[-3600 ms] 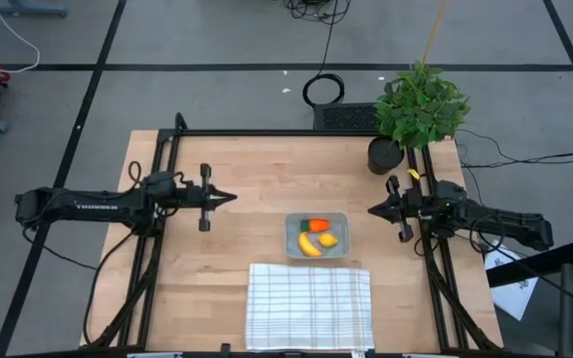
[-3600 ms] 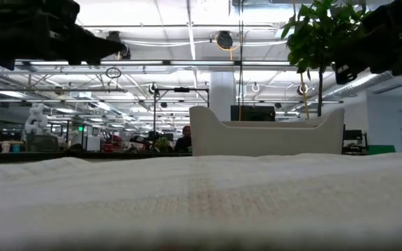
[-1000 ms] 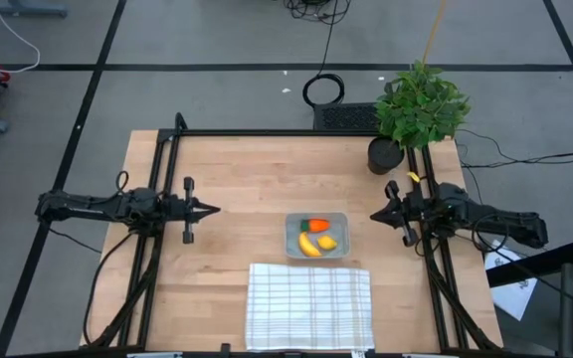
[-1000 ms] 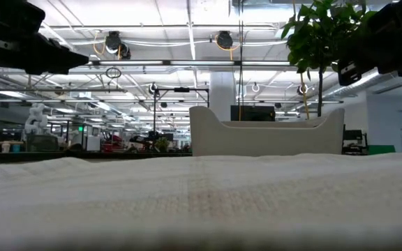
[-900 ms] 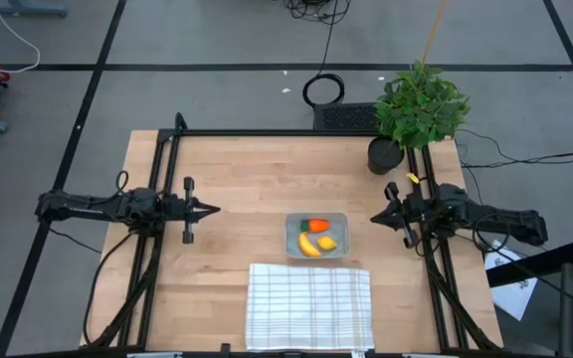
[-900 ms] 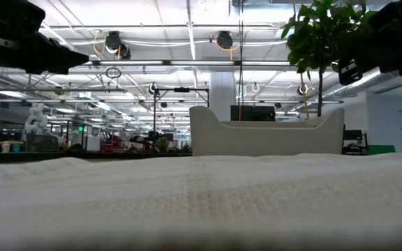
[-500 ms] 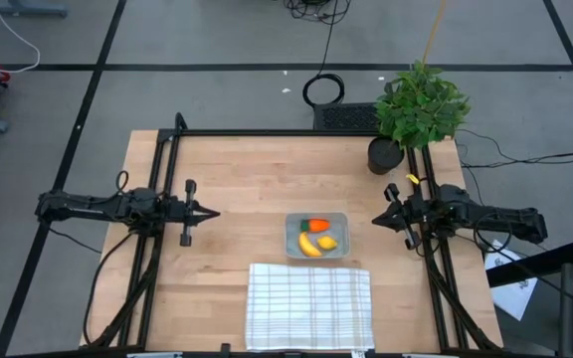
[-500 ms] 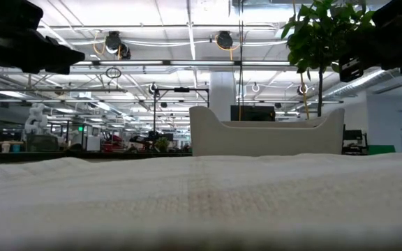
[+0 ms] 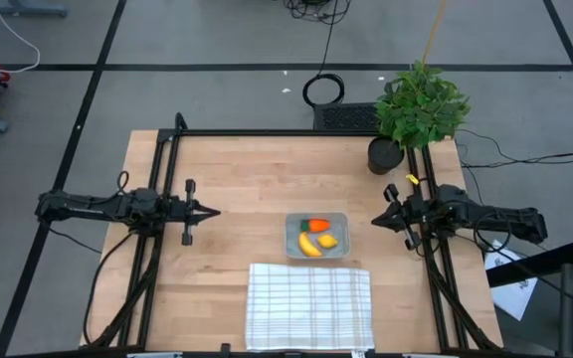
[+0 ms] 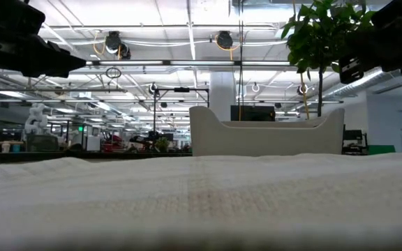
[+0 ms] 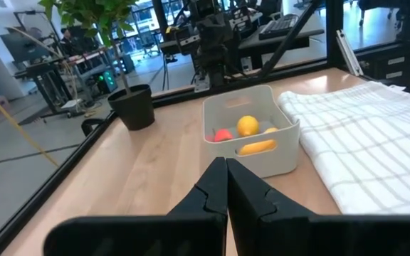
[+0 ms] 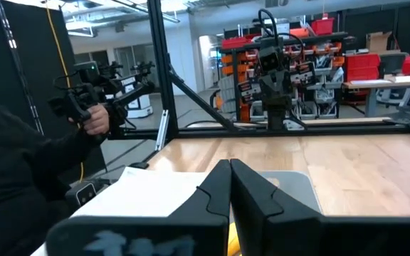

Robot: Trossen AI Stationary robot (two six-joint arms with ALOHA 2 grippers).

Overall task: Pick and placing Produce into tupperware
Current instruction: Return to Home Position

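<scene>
The tupperware point(image 9: 316, 236) is a grey tub standing on the wooden table, right of centre. The produce lies inside it: a yellow banana point(image 9: 309, 247), a round yellow lemon point(image 9: 327, 241) and an orange carrot point(image 9: 316, 225). The left wrist view also shows the tupperware point(image 11: 251, 153) with the lemon point(image 11: 247, 125) and the banana point(image 11: 256, 147) in it. My left gripper point(image 9: 217, 211) hovers shut and level to the left of the tub, pointing at it. My right gripper point(image 9: 373, 219) hovers shut to the tub's right. Both hold nothing.
A white grid-patterned cloth point(image 9: 309, 305) lies flat at the near edge, just in front of the tub. A potted plant point(image 9: 421, 104) stands at the far right corner. A person's hand point(image 12: 95, 117) shows beyond the table.
</scene>
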